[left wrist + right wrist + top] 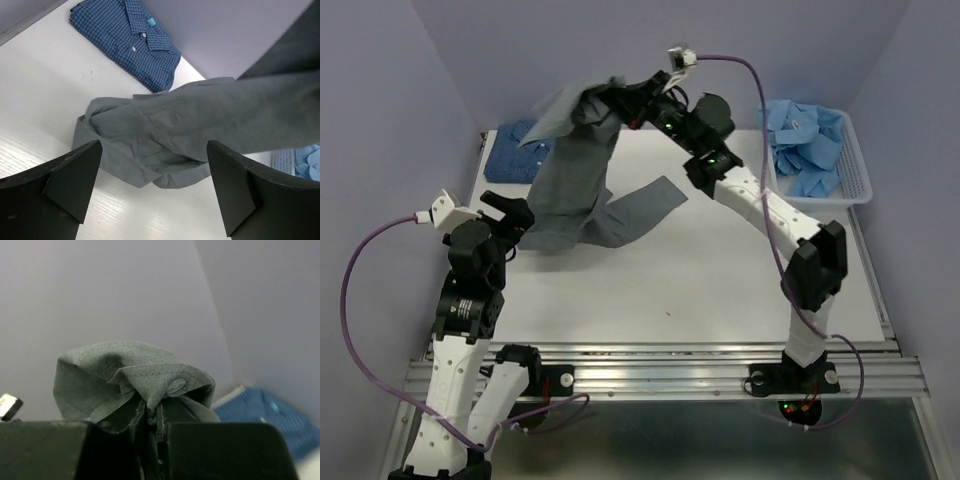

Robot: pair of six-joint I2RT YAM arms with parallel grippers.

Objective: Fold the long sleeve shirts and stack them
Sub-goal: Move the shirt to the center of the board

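The task looks to be at an early stage. One dark blue checked cotton shirt point(520, 148) lies folded, collar up, at the far left corner of the white table point(720, 290), and I judge it to be the start of the stack. The plain grey button-up cloth shirt point(570, 180) is in work and not yet folded. The right gripper point(150, 426) has its jaws closed tight on a bunch of the grey cloth near a button and holds it high above the far side of the table, so the body hangs down and the lower part and one sleeve rest crumpled on the surface. The left gripper point(154, 170) has its jaws wide apart and holds nothing; it hovers well above the table, just beside the lower edge of the grey shirt. Several crumpled light blue shirts point(805, 140) wait in the white slatted plastic basket point(861, 170) at the far right. The table top is smooth and matt, and plain pale lilac walls point(520, 50) enclose it.
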